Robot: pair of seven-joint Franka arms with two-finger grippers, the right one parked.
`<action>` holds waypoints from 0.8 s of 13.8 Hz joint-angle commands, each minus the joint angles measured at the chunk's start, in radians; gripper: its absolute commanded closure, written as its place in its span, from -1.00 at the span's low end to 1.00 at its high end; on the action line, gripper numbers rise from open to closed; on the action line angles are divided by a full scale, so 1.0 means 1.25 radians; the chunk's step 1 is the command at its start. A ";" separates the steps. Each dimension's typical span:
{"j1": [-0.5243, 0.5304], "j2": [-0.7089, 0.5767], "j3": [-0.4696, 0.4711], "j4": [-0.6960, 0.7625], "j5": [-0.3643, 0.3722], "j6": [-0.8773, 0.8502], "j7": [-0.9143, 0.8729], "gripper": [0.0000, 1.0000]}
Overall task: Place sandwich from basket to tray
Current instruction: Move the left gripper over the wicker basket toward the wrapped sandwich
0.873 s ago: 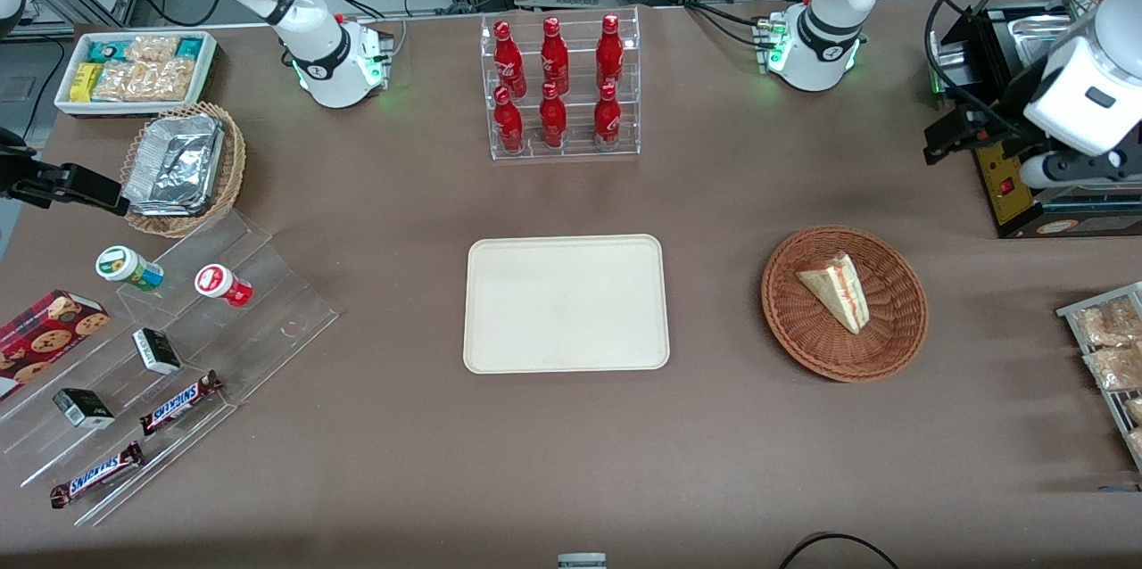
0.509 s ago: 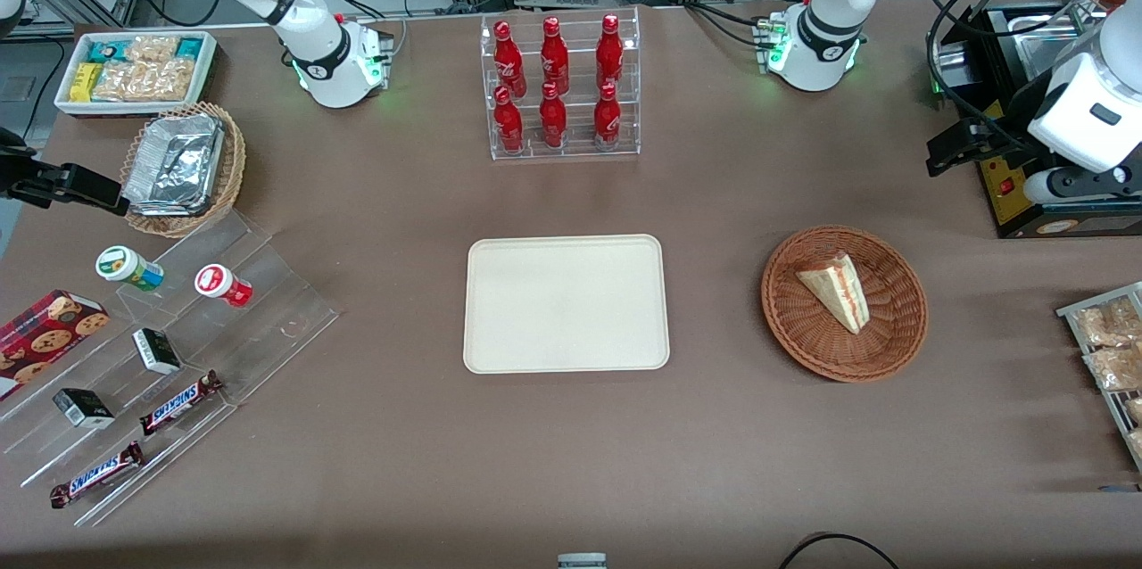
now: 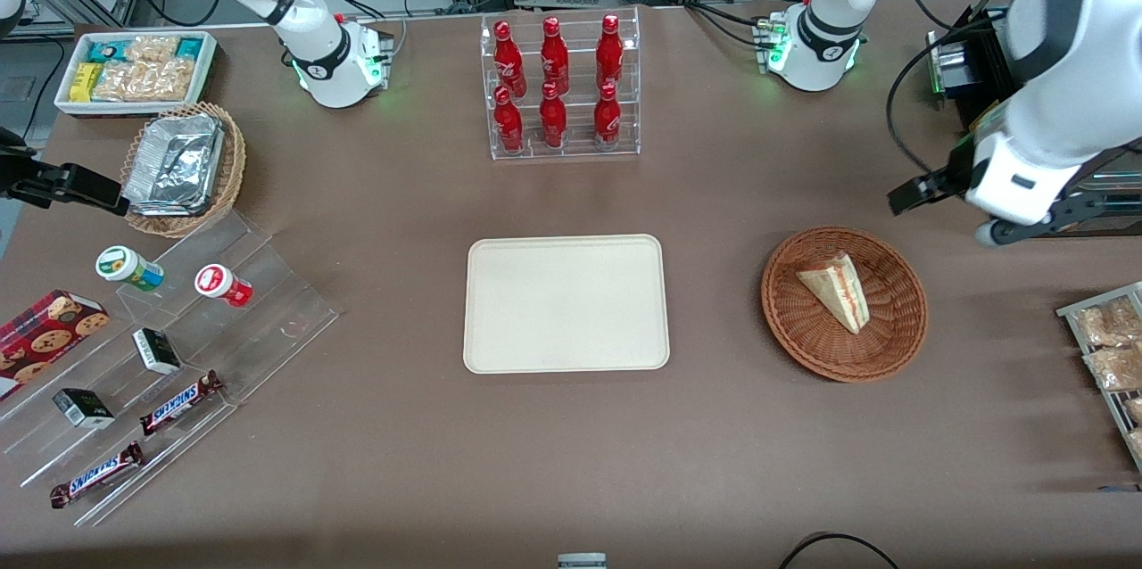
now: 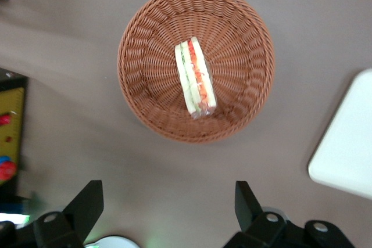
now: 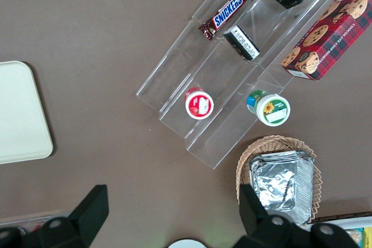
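The sandwich (image 3: 834, 290) is seen lying inside the reddish-brown basket (image 3: 901, 337), roughly at its centre, with nothing else in the basket and no contact yet made with it. It is a pale triangular wedge, and its cut edge, banded in red-orange and green between white bread (image 4: 195, 77), is turned upward in the left wrist view. Its long axis runs across the basket floor from a pointed corner to a broader end that lies farther from the front camera. In the left wrist view that axis is seen to run roughly crosswise to the line between the two fingertips, so a closing of the fingers would be expected to bear on the broad bread faces, little wrist rotation being needed by this judgement. The gripper (image 4: 168, 204) is held spread wide and empty, raised well above the table and short of the basket's rim on the side toward the working arm's end of the table; a forward and downward approach is judged to remain. The cream tray (image 3: 566, 303) lies bare, well apart from the basket toward the table's middle.
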 commanded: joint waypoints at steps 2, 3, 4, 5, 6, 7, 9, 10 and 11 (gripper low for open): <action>-0.011 -0.036 -0.003 -0.180 0.014 0.207 -0.159 -1.00; -0.011 -0.033 -0.006 -0.214 0.014 0.257 -0.168 -1.00; -0.011 -0.030 -0.013 -0.229 0.014 0.284 -0.169 -1.00; -0.011 -0.013 -0.014 -0.229 0.014 0.294 -0.172 -1.00; -0.011 -0.003 -0.014 -0.229 0.014 0.308 -0.173 -1.00; -0.011 0.012 -0.014 -0.230 0.014 0.321 -0.172 -1.00; -0.010 0.049 -0.017 -0.229 0.015 0.351 -0.170 -1.00; -0.010 0.071 -0.023 -0.227 0.015 0.363 -0.170 -1.00; -0.010 0.089 -0.025 -0.227 0.016 0.379 -0.169 -1.00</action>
